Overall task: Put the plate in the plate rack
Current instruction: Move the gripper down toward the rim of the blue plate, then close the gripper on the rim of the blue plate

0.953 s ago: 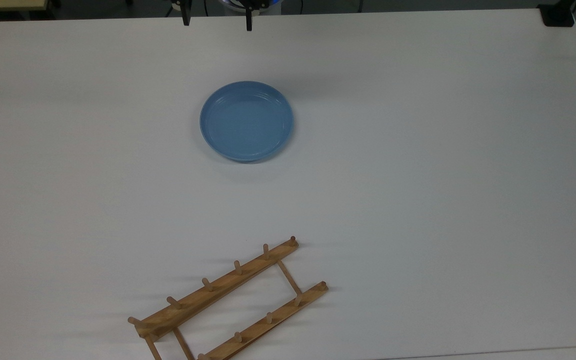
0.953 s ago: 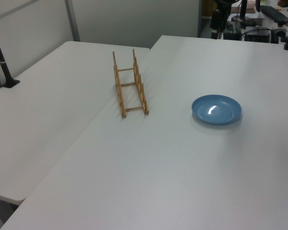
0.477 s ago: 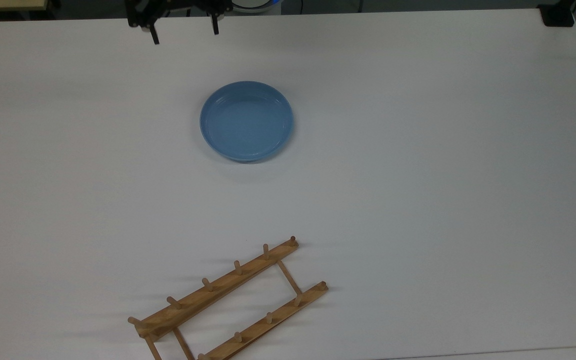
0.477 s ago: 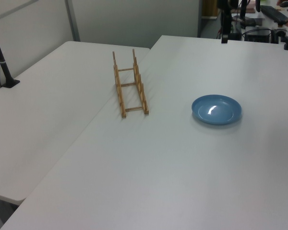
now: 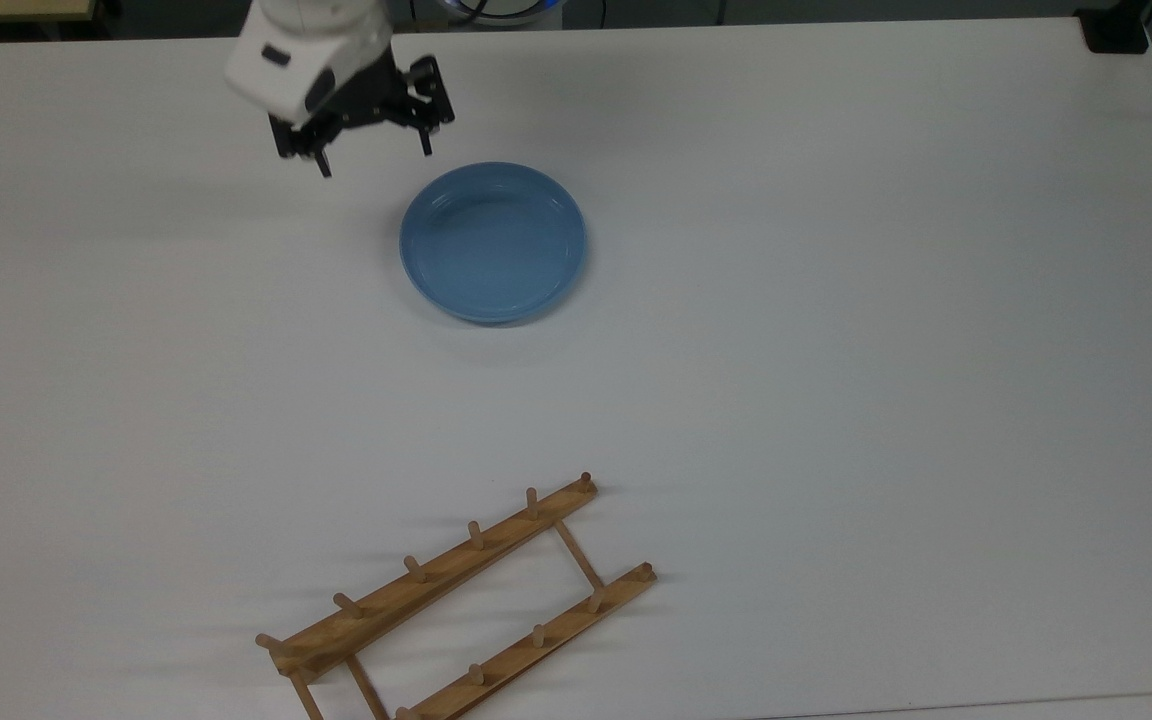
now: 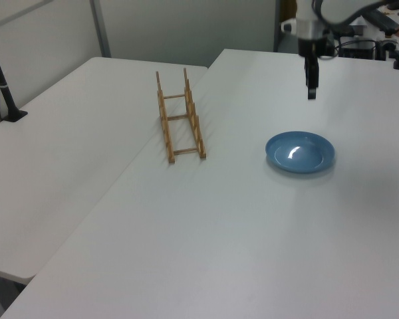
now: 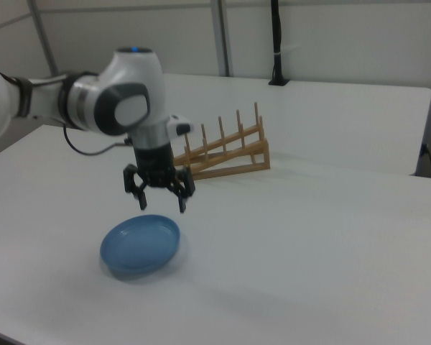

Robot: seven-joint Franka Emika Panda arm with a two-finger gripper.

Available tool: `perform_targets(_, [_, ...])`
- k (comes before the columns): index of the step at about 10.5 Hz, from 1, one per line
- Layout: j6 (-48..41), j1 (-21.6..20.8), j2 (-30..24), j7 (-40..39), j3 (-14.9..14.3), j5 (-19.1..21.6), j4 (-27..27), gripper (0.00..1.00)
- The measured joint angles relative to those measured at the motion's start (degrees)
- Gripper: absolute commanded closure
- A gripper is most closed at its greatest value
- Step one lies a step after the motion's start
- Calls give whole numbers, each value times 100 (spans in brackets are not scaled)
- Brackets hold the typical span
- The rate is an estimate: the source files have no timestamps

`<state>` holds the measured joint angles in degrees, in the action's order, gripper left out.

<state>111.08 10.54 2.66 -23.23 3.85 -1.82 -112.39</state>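
Blue and round, one shallow plate [image 7: 140, 244] with a raised rim lies flat on the white table [image 7: 330, 251], nearest in the right view. Just above its far edge hovers one tool [image 7: 159, 198], fingers spread wide, holding nothing. Farther back stands one light-brown wooden plate rack [image 7: 226, 151], well apart.

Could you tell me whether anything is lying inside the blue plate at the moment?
Nothing lies in the plate: its blue inside shows bare, with faint rings and a glint of light. It sits flat on the white table. The open gripper hangs apart from it. The surface beneath the plate is covered.
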Motion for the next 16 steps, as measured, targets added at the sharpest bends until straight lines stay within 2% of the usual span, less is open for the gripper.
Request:
perform_targets(4, [930,281,387,-17,-5,0,-536,3])
perform_targets(7, [1023,410,723,834,-8,48,-549,3])
perform_targets(9, [1069,393,830,1161,1,239,-548,7])
perform_targets(13, [1070,320,886,1597,71,420,-548,33])
perform_targets(14, [1070,297,933,1682,72,421,-549,45])
perform_targets(16, [1260,275,1043,1718,72,421,-549,78])
